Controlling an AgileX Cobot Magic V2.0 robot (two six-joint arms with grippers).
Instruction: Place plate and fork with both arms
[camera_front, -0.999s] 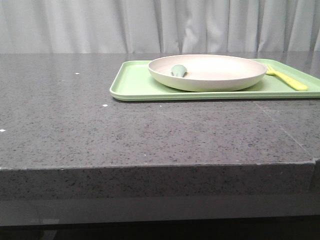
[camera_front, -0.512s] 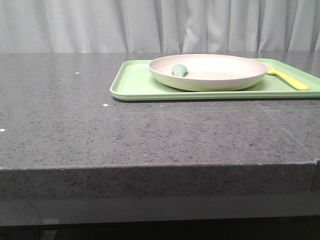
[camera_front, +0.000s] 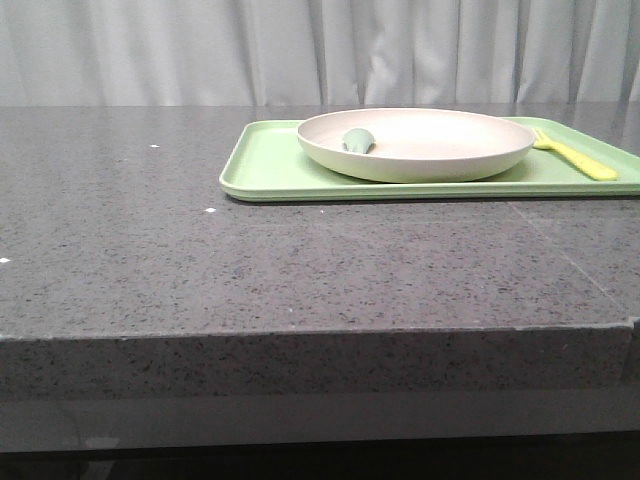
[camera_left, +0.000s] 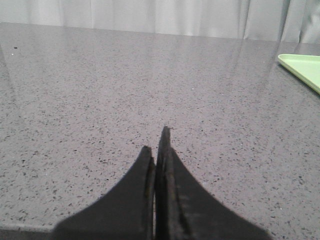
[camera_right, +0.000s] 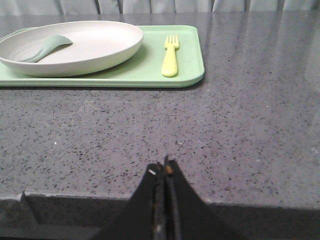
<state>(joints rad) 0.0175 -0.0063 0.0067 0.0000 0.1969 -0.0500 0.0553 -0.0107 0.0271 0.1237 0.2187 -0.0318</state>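
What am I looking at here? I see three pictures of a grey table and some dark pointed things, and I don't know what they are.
This is a robot with two arms, each ending in a claw. One camera looks forward over the grey table; the other two sit on the wrists. The dark wedges are the left claw and right claw, both shut and holding nothing. On the table lies a light-green tray. On it sits a cream plate with a small grey-green spoon inside, and a pale-yellow fork lies on the tray beside the plate.

Lt-green tray (camera_front: 270, 170) on grey speckled counter (camera_front: 150, 250) w/ grey-green spoon (camera_front: 357, 140); white curtain (camera_front: 150, 50) behind.
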